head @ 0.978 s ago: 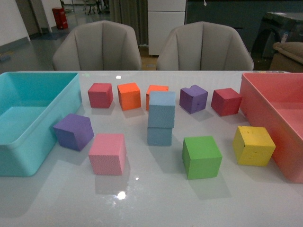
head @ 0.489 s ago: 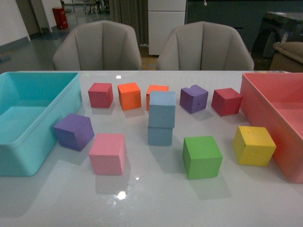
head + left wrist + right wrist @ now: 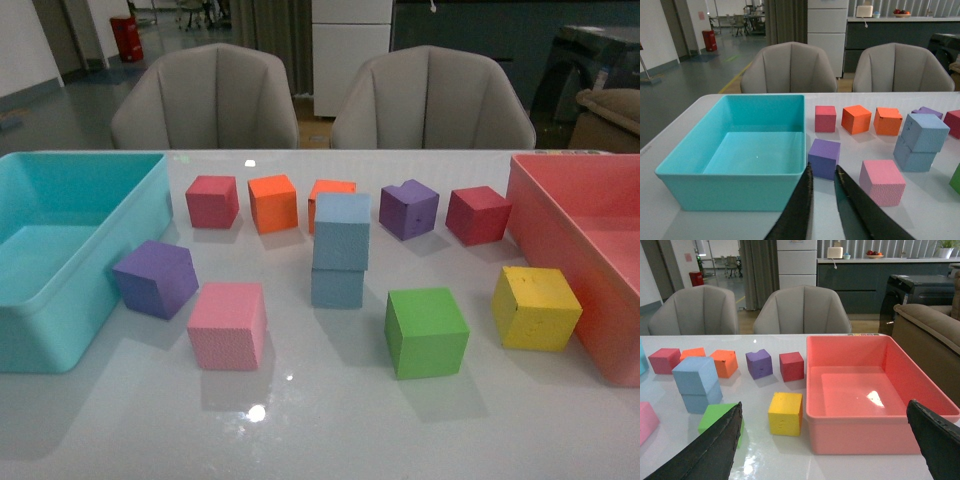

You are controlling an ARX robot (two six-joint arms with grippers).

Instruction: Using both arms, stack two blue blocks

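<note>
Your two blue blocks (image 3: pixel 339 250) already sit stacked mid-table (image 3: pixel 330 420), between the teal bin (image 3: pixel 60 300) and pink bin (image 3: pixel 600 250), the upper one twisted slightly off the lower, so the job looks done. They are pale greyish-blue foam, faintly rough. Both arms sit well clear: the left gripper (image 3: pixel 821 200) has its jaws nearly closed on nothing, the right gripper (image 3: pixel 830 450) has them spread wide.

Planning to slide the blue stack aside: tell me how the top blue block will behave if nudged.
The top blue block sits twisted and slightly overhanging the lower blue block, so it would probably shift or topple. Its rough, matte surface suggests light foam that grips rather than slides.
</note>
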